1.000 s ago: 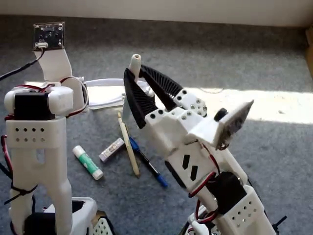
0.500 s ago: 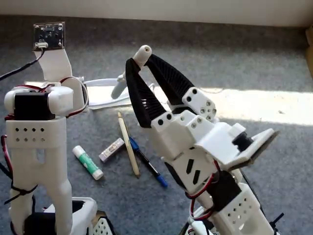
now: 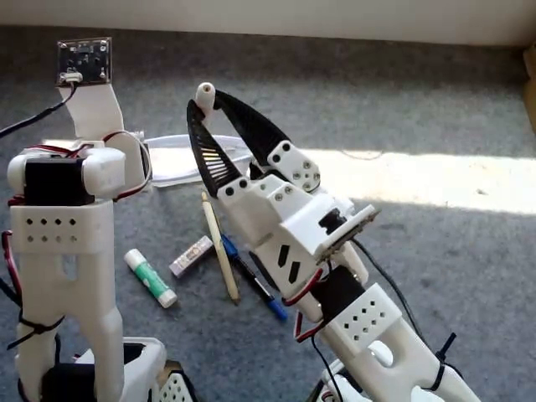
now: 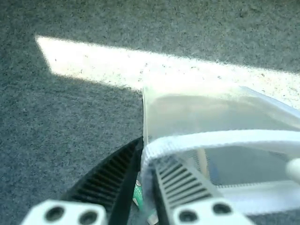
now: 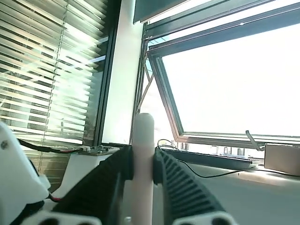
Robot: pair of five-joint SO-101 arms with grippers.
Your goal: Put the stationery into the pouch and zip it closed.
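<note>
A clear pouch (image 3: 177,161) with a white zip band lies on the grey carpet beside the left arm. My left gripper (image 4: 145,164) is shut on the zip band of the pouch (image 4: 211,117) at its end. My right gripper (image 3: 205,105) is raised above the carpet, shut on a white pen (image 3: 204,91) whose tip pokes out past the black fingers. In the right wrist view the white pen (image 5: 143,136) stands between the fingers of the gripper (image 5: 140,159). On the carpet lie a green glue stick (image 3: 151,278), a small white eraser (image 3: 191,255), a wooden pencil (image 3: 219,247) and a blue pen (image 3: 251,280).
A sunlit strip (image 3: 435,180) crosses the carpet behind the arms. The left arm's body (image 3: 63,243) stands at the left, close to the glue stick. The right arm's base (image 3: 377,343) fills the lower right. Open carpet lies farther back.
The right gripper has swung left with the white pen and its wrist has turned. The left arm, the pouch and the loose stationery have not moved.
</note>
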